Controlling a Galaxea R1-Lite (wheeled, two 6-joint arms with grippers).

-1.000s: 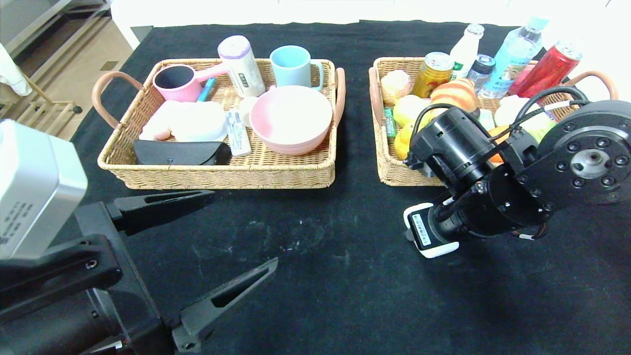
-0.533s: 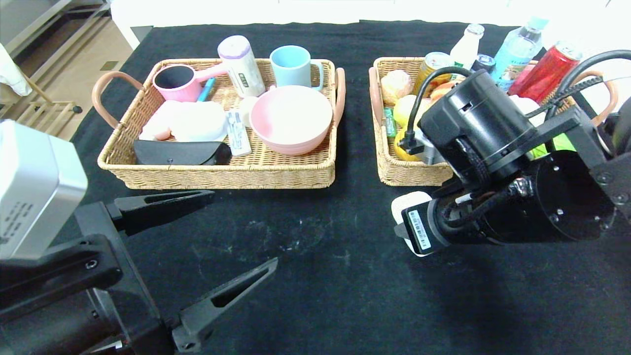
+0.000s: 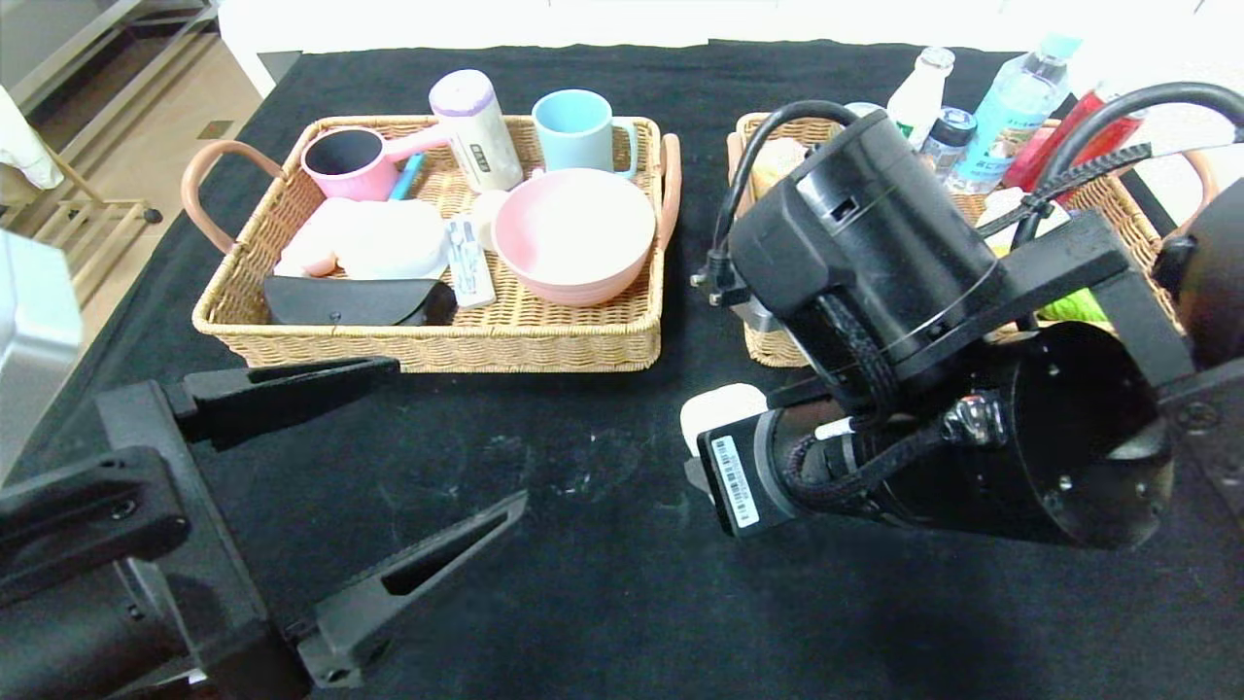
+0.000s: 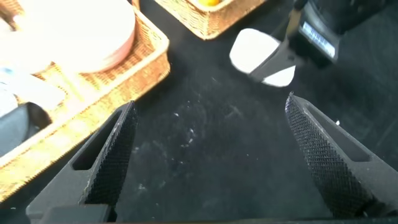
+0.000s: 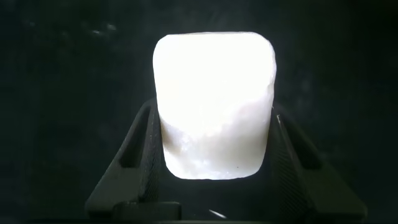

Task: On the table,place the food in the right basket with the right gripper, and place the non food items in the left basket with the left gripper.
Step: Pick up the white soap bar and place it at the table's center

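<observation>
The table (image 3: 603, 544) wore a black cloth, marked with faint whitish scuffs in the stretch between the two grippers. At its far edge the cloth ended against a bright white surface, too washed out to read. Off the table's left side lay pale tan flooring and a light wooden rack (image 3: 68, 228).

The right gripper (image 5: 214, 158) hung over the open cloth, in front of the right basket (image 3: 768, 345), its fingers (image 5: 140, 158) clamped on the two sides of the white bar (image 5: 214, 102). In the head view only a corner of that bar showed past the wrist, just ahead of the barcode label (image 3: 734, 481). Behind the arm, the right basket held bottles (image 3: 1011, 107), a red can (image 3: 1079, 131) and something green (image 3: 1074, 309); the arm covered most of the food in it.

The left gripper (image 3: 389, 457) hung high at the near left, over bare cloth, its fingers spread wide and holding nothing. Beyond it stood the left basket (image 3: 437, 345), with the pink bowl (image 3: 573, 233) inside, beside a blue mug (image 3: 578, 131), a pink ladle cup (image 3: 350, 160), a white canister (image 3: 476, 131), a black case (image 3: 355, 301) and some pale soft items (image 3: 374, 238). The bar lay well off to that gripper's right.
</observation>
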